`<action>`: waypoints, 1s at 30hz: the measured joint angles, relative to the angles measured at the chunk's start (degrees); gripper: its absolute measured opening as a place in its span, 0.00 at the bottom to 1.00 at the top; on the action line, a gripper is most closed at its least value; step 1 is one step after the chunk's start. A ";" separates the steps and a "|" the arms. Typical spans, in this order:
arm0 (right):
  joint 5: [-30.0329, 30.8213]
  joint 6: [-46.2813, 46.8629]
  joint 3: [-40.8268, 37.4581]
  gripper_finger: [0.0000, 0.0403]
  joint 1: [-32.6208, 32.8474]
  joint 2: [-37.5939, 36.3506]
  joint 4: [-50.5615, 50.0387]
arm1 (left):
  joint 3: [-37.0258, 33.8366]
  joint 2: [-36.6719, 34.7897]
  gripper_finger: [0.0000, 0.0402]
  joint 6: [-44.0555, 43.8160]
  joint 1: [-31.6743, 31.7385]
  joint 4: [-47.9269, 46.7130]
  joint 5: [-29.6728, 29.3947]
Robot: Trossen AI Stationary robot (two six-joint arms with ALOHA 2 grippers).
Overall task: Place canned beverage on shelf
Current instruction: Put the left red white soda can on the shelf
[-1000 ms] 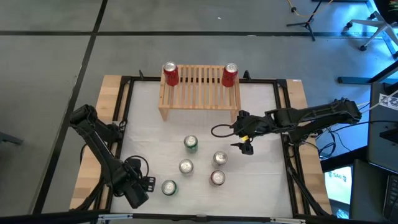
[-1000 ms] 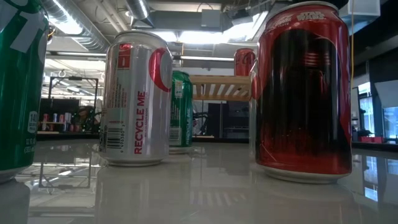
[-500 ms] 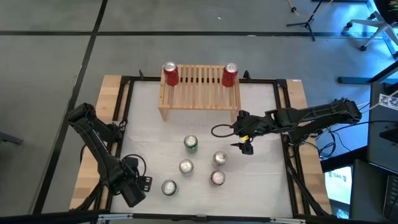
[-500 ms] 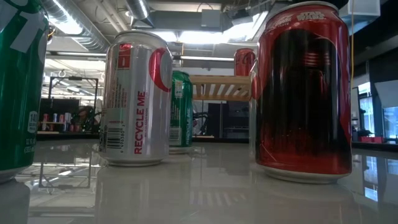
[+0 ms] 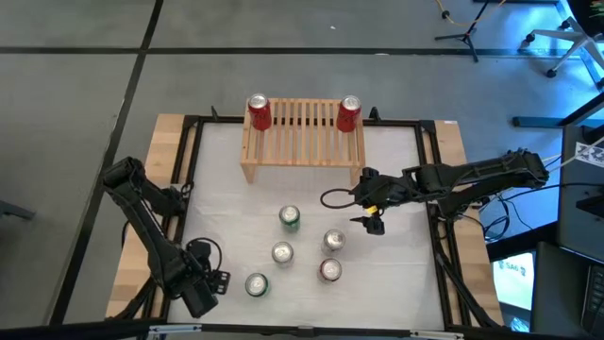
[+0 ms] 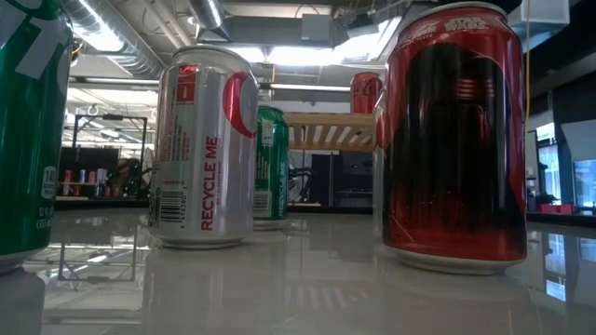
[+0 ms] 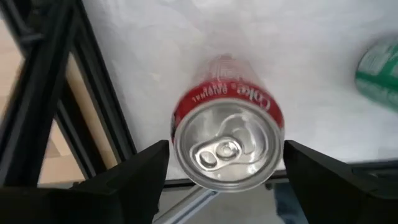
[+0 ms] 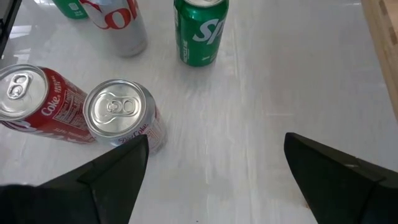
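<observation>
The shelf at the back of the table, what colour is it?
Pale, light wood; the shelf shows best in the high view, with a red can at each end.

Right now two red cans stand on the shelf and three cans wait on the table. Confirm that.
Wrong on the table count. The high view shows two red cans on the shelf, but five cans on the table, not three.

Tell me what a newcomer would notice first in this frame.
Two red cans stand at opposite ends of the slatted wooden shelf at the table's far edge. Five more cans cluster on the white tabletop, with a green Sprite can nearest the shelf. The left hand holds a red Coke can.
</observation>
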 joint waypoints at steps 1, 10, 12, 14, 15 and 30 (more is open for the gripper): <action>0.00 0.01 0.00 0.92 0.01 0.00 0.00 | -0.67 0.00 0.76 0.64 -0.06 1.03 -0.05; 0.00 -0.01 0.00 0.92 0.01 -0.02 0.00 | -5.07 -0.22 0.76 4.13 -0.08 5.26 -0.37; 0.00 -0.01 0.00 0.92 0.01 -0.02 0.00 | -5.34 -0.19 0.76 5.05 -0.08 5.33 -0.44; 0.01 -0.01 0.00 0.92 0.01 -0.02 0.00 | -5.49 -0.16 0.76 6.20 -0.08 5.33 -0.53; 0.00 -0.01 0.00 0.92 0.01 -0.02 0.00 | -5.57 -0.15 0.76 6.97 -0.08 5.33 -0.55; 0.00 -0.01 0.00 0.92 0.00 -0.02 0.00 | -8.24 -0.17 0.76 17.01 0.01 7.57 -1.04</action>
